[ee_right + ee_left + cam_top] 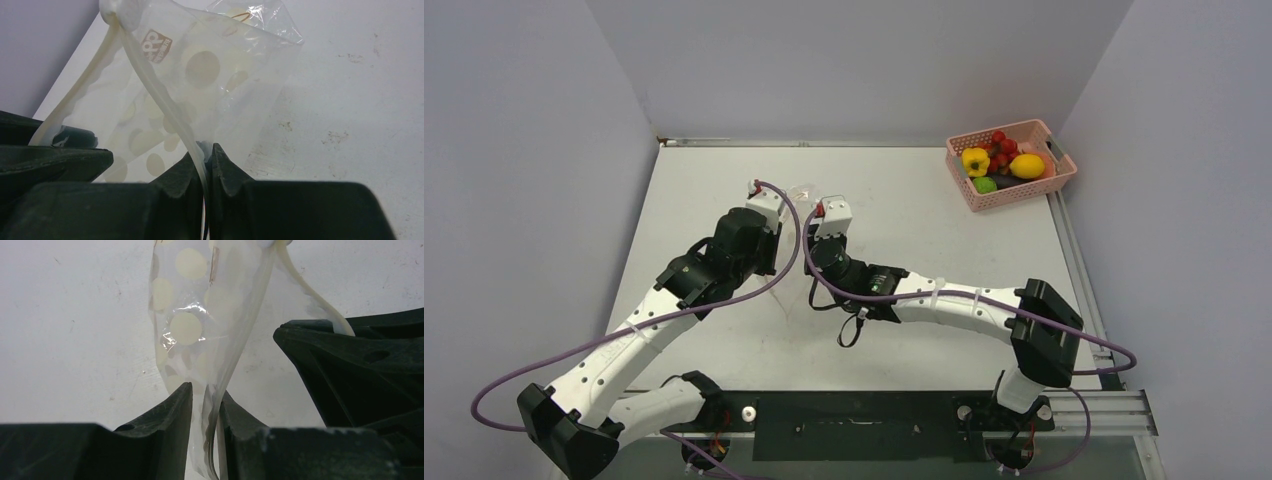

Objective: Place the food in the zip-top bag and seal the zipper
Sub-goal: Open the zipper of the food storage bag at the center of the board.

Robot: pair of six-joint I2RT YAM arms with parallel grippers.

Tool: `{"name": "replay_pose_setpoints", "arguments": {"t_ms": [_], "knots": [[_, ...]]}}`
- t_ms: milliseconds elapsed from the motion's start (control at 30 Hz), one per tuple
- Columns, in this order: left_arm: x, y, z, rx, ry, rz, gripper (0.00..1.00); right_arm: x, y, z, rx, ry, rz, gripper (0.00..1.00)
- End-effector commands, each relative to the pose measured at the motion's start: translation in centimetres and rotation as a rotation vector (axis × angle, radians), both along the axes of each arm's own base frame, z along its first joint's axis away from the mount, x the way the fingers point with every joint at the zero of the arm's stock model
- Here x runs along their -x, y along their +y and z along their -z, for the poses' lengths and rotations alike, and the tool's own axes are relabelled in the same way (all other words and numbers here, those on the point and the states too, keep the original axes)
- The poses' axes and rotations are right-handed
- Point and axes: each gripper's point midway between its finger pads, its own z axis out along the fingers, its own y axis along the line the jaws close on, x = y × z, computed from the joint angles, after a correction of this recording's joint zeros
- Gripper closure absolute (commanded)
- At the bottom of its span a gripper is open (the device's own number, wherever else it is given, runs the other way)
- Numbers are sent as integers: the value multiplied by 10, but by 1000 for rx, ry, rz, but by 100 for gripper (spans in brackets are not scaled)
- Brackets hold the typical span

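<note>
The clear zip-top bag with pale dots hangs between both grippers at the table's middle. My left gripper stands slightly open, a fold of the bag running loosely through the gap against the right-hand finger. My right gripper is shut on the zipper, a whitish strip that rises up and to the left along the bag. The food lies in the pink basket at the far right: yellow pepper, lemon, green piece, red tomatoes.
Both wrists sit close together, the right gripper's black body showing in the left wrist view. Grey walls close the table on the left, back and right. A metal rail runs along the right edge.
</note>
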Motion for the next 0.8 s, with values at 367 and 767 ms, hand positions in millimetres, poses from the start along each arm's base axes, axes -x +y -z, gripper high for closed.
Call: {"name": "replay_pose_setpoints", "arguments": {"t_ms": [367, 767], "knots": [[-2, 3, -21, 49, -85, -31, 83, -12, -12, -45, -127, -29, 126, 95], [-2, 10, -29, 60, -126, -58, 86, -13, -14, -35, -108, -18, 137, 95]]}}
